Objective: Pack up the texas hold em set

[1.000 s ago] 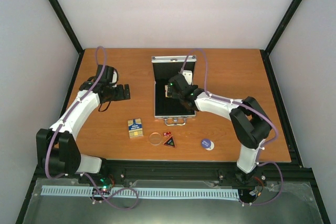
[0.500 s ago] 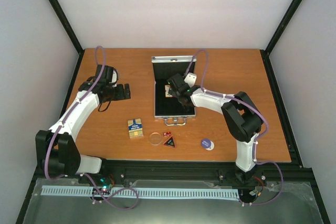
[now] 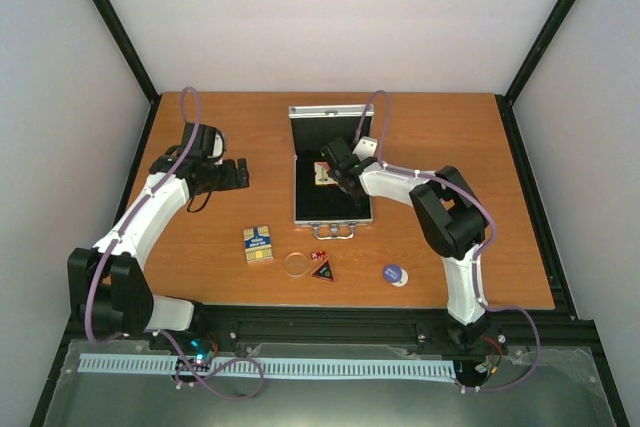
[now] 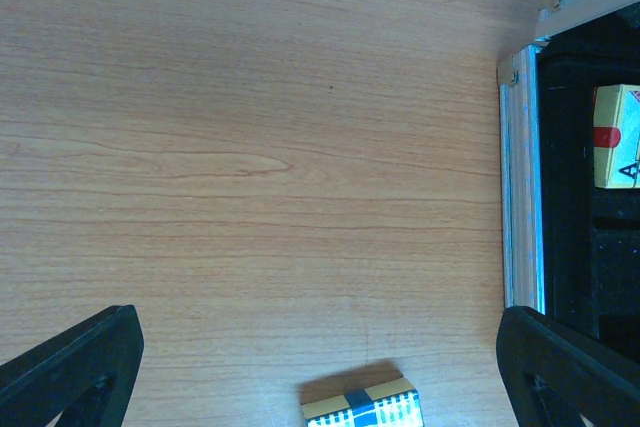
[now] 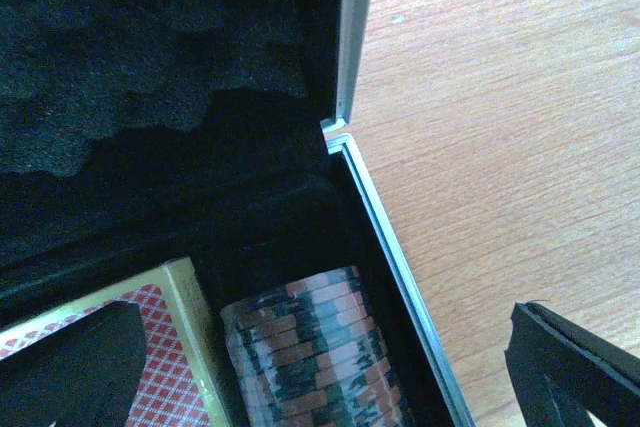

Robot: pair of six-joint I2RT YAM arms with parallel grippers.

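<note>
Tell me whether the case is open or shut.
Open. The lid of the case stands raised at the far edge, showing a card deck and chip stack inside.

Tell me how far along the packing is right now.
Done: the pink deck and chip stack sit in the open case. In hand: nothing; the right gripper is open over the chips, the left gripper open over the table. Left: blue-yellow deck, clear disc, red dice, black triangle, blue disc, then closing the lid.
</note>
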